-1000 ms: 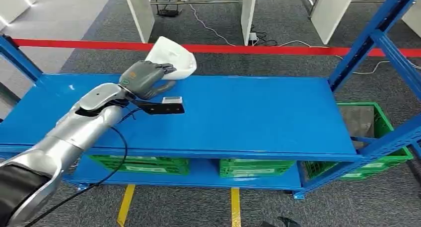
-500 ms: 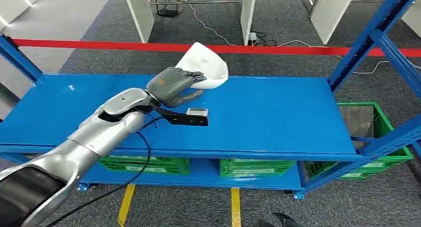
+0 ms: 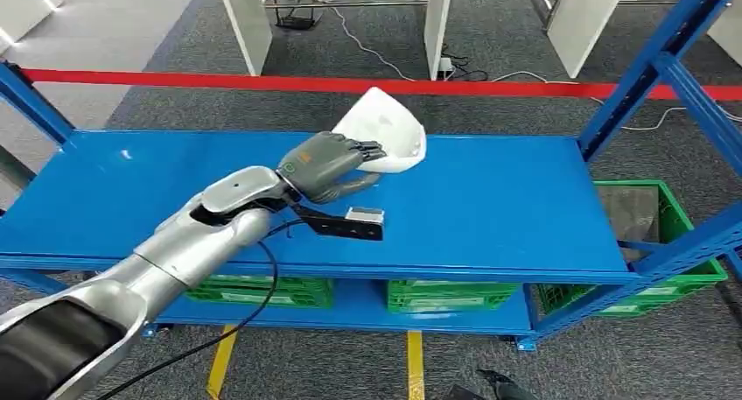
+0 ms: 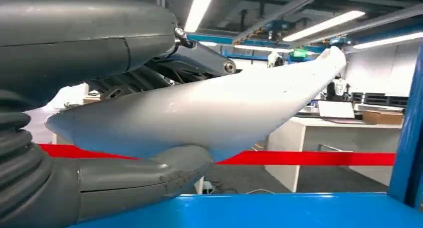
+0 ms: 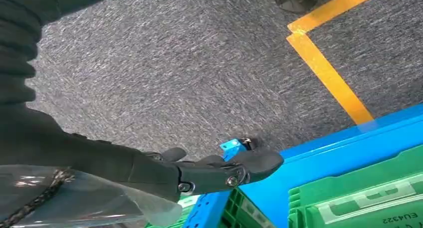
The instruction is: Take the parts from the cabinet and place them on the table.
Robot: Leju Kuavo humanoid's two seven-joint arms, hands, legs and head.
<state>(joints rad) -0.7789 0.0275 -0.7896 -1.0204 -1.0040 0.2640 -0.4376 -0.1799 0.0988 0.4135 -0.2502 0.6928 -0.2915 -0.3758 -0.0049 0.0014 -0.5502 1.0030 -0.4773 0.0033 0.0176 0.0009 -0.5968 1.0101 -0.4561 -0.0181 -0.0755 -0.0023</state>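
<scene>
One white part (image 3: 389, 133) in left hand (image 3: 328, 164), three green crates (image 3: 451, 295) seemingly below.

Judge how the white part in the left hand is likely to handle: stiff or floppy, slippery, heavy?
The white part probably is stiff: in the left wrist view it keeps a smooth curved shell shape beyond the left hand. Its glossy surface may be slippery. It looks thin, so likely light for its size.

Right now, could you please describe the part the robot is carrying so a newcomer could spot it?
Find the blue shelf top. Above its far edge, the left hand grips a white curved shell part. It is the one white thing there.
</scene>
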